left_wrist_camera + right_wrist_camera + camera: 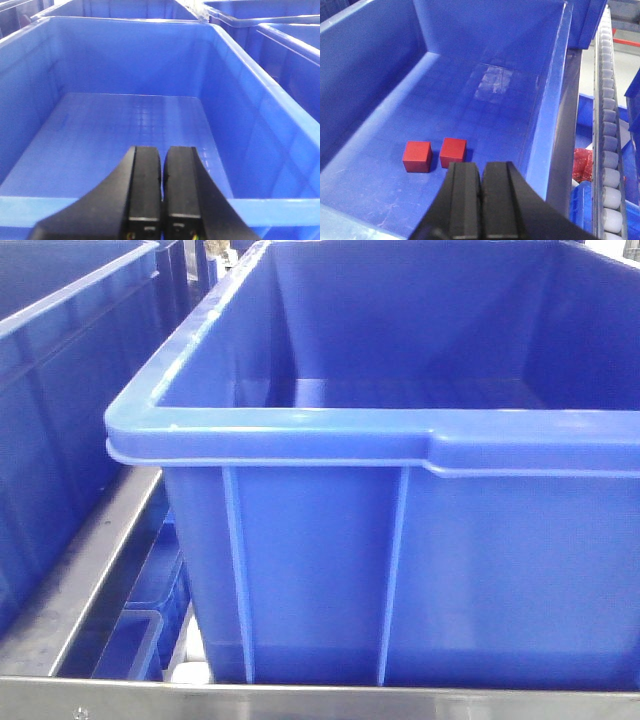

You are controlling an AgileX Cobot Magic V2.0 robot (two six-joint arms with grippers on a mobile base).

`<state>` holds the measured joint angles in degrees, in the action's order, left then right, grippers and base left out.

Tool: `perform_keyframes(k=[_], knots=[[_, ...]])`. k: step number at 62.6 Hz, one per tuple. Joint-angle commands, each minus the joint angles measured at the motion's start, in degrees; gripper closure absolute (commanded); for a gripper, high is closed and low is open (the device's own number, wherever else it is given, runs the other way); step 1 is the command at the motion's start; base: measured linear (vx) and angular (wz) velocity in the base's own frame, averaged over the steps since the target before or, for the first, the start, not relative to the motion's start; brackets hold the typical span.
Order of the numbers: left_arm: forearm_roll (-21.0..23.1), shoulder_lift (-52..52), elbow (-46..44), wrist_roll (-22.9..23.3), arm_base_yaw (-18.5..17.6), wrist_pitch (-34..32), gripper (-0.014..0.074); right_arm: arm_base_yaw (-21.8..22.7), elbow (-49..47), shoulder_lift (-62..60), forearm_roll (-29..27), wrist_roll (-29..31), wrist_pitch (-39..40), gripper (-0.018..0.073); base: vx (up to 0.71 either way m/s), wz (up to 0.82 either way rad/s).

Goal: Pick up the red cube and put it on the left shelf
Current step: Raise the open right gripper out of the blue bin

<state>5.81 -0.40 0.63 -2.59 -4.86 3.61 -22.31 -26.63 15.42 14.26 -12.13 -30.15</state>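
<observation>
Two red cubes lie side by side on the floor of a blue bin [555,100] in the right wrist view: one on the left [417,156] and one on the right [453,151]. My right gripper [482,167] is shut and empty, above the bin, just right of and nearer than the right cube. My left gripper [162,152] is shut and empty, held over the near rim of another blue bin [280,120] with a bare floor. No shelf can be told apart. No gripper shows in the front view.
The front view is filled by a large blue bin [300,430] on a metal frame [90,560], with another blue bin [60,360] to its left. A roller conveyor [611,125] runs along the right of the cube bin, with red items [582,165] below it.
</observation>
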Motion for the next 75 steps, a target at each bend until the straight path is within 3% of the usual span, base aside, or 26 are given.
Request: perform_keyframes(k=[1,23,33,44,53,66,75], knots=[[0.08,-0.7,1.36,0.31,-0.31,-3.96,0.0495,0.46,-1.58,0.57,1.43,0.34,4.41,0.0514,0.0,0.0],[0.08,-0.7,1.36,0.31,-0.31,-3.96,0.0495,1.14,-1.2,0.57,1.01,0.29,5.93,0.0514,0.0,0.01],[0.08,-0.7,1.36,0.31,-0.31,-3.96,0.0495,8.57,2.92,0.57,-5.11,0.29,18.42,0.0514,0.0,0.0],[0.08,-0.7,1.36,0.31,-0.31,-3.96,0.0495,17.38,11.47,-1.11,-5.41,0.29,31.91,0.0514,0.0,0.0],[0.08,-0.7,1.36,0.31,-0.31,-3.96,0.0495,20.88,18.2,-6.84,-5.3,0.29,32.14,0.0514,0.0,0.0],[0.08,-0.7,1.36,0.31,-0.31,-3.96,0.0495,21.3,25.36,-17.13,-5.42,0.29,29.82,0.0514,0.0,0.0],[0.08,-0.7,1.36,0.31,-0.31,-3.96,0.0495,21.44,26.92,-17.04,-7.81,0.29,30.15,0.0514,0.0,0.0]])
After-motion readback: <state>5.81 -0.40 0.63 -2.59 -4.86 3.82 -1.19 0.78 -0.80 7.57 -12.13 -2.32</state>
